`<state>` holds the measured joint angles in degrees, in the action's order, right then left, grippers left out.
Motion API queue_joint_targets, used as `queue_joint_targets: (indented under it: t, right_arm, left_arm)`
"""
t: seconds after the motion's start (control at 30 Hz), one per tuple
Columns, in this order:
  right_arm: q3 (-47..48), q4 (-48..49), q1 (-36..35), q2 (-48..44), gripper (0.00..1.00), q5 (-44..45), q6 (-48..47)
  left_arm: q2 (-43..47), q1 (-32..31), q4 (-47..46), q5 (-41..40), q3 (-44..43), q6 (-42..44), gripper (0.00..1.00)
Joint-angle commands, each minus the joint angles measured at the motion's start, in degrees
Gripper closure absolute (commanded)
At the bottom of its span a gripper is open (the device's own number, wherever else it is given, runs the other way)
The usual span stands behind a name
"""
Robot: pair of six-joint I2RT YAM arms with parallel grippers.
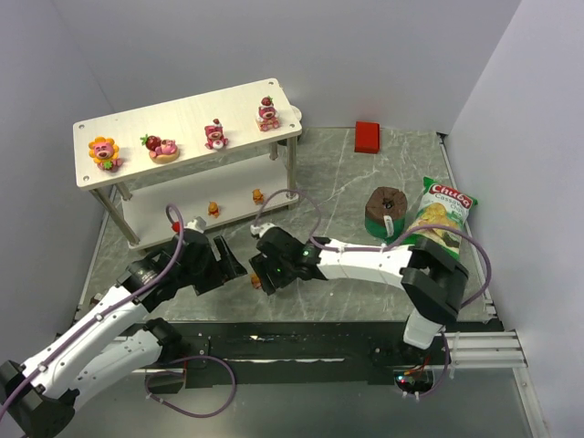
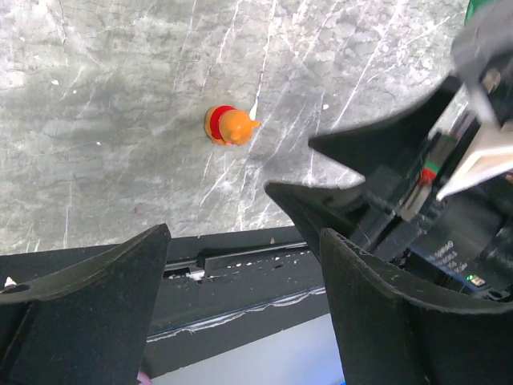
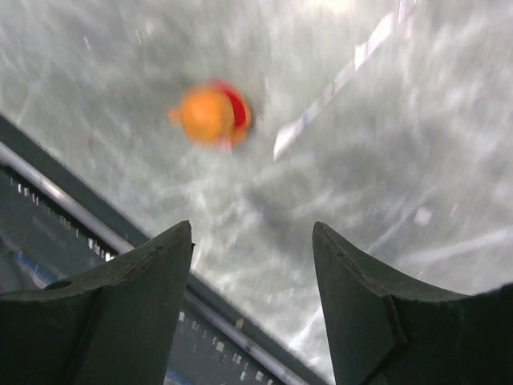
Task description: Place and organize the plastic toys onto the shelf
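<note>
Showing top cam only: shelf (image 1: 239, 113); wrist cams: bear (image 2: 230, 126)

Red block (image 1: 367, 136), brown-green cylinder (image 1: 385, 212) beside chip bag (image 1: 441, 214), on grey table (image 1: 338, 173).

At the right, the green chip bag (image 1: 442, 217) carries a red brand word starting "Ch", otherwise unclear, with "Cassava" beneath. The white label on the cylinder (image 1: 385, 211) just left of it is too small to read.
</note>
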<state>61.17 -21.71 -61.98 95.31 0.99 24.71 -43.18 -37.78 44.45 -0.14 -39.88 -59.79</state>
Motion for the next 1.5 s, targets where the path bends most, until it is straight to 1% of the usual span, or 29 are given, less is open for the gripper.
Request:
queue_joint_targets:
  t: [0.0, 0.07, 0.1, 0.17, 0.2, 0.23, 0.33, 0.4, 0.43, 0.47, 0.5, 0.53, 0.57, 0.63, 0.67, 0.7, 0.8, 0.87, 1.0, 1.13, 1.27, 1.47]
  right_arm:
    - [7.0, -3.6, 2.1, 3.1, 0.33, 4.8, -5.8]
    - [6.5, -4.5, 3.5, 0.9, 0.33, 6.4, -2.5]
    - [6.1, -7.0, 4.1, -0.1, 0.33, 7.4, -0.4]
    - [5.4, -10.3, 5.8, -3.3, 0.34, 9.6, 5.9]
    - [5.1, -13.9, 6.4, -4.6, 0.34, 10.8, 8.6]
    - [4.6, -16.0, 7.0, -5.8, 0.34, 12.5, 13.7]
    - [1.9, -21.3, 10.0, -10.8, 0.34, 13.3, 21.5]
    - [-0.9, -21.5, 11.9, -14.4, 0.34, 11.8, 22.6]
    - [-1.7, -20.7, 13.8, -15.6, 0.34, 11.2, 21.9]
    - [-2.7, -20.2, 14.7, -17.3, 0.34, 10.0, 21.3]
    - [-3.1, -19.9, 15.6, -18.0, 0.34, 9.5, 20.5]
    - [-3.3, -19.2, 17.3, -18.3, 0.34, 8.9, 17.9]
    - [-3.2, -19.4, 18.1, -18.5, 0.34, 8.3, 16.6]
    - [-2.6, -20.6, 20.5, -18.4, 0.34, 6.7, 12.8]
    - [-3.2, -20.7, 21.0, -19.1, 0.34, 6.7, 11.6]
    - [-3.8, -20.5, 21.5, -19.7, 0.33, 6.0, 10.8]
    - [-6.9, -18.5, 24.1, -22.4, 0.32, 3.2, 8.3]
    - [-8.7, -17.8, 25.4, -23.6, 0.32, 1.1, 7.2]
    - [-10.5, -17.0, 26.5, -24.6, 0.32, -0.1, 6.1]
    - [-11.5, -16.8, 27.0, -25.6, 0.32, -0.1, 5.1]
    - [-11.9, -16.3, 27.4, -26.0, 0.32, 0.1, 5.0]
    - [-12.2, -16.2, 27.5, -26.0, 0.33, 0.4, 5.6]
  left_arm:
    - [-0.4, -0.3, -0.4, 0.3, -1.4, -2.1, 0.19]
    - [-1.4, -0.3, -0.3, 0.3, -1.3, -3.4, 0.18]
    - [-2.6, -0.3, -0.2, 0.3, -1.4, -3.8, 0.18]
    - [-3.7, -0.2, 0.4, -0.2, -2.1, -6.1, 0.18]
    - [-4.9, -0.3, 0.2, -1.6, -2.4, -6.8, 0.18]
    - [-5.5, -0.3, -0.6, -2.1, -2.6, -7.8, 0.19]
    - [-8.9, -1.0, -0.5, -3.9, -3.5, -10.2, 0.21]
    - [-11.6, -2.9, 0.2, -7.6, -4.5, -12.4, 0.24]
    - [-12.3, -3.8, -0.1, -8.5, -4.9, -14.8, 0.25]
    - [-13.1, -6.1, -1.0, -10.1, -5.3, -16.3, 0.27]
    - [-15.0, -7.6, -1.4, -11.8, -6.0, -19.6, 0.28]
    - [-16.2, -9.3, -1.6, -13.2, -6.3, -21.7, 0.28]
    - [-17.6, -12.4, -1.2, -14.5, -6.7, -24.0, 0.29]
    - [-22.6, -16.3, -0.3, -16.2, -8.7, -29.9, 0.29]
    - [-24.5, -20.3, 0.7, -18.2, -9.8, -31.8, 0.27]
    - [-28.2, -21.9, 3.5, -21.4, -12.0, -34.8, 0.26]
    - [-34.8, -24.9, 7.3, -24.5, -15.5, -38.1, 0.22]
    - [-37.2, -27.1, 8.5, -26.3, -16.8, -39.3, 0.21]
    - [-41.0, -28.0, 9.3, -29.0, -17.9, -41.1, 0.21]
    - [-42.5, -28.3, 9.2, -32.8, -17.5, -41.9, 0.25]
    - [-43.0, -28.2, 8.4, -35.2, -17.3, -41.6, 0.33]
    - [-44.1, -26.3, 6.1, -35.6, -16.5, -39.9, 0.38]
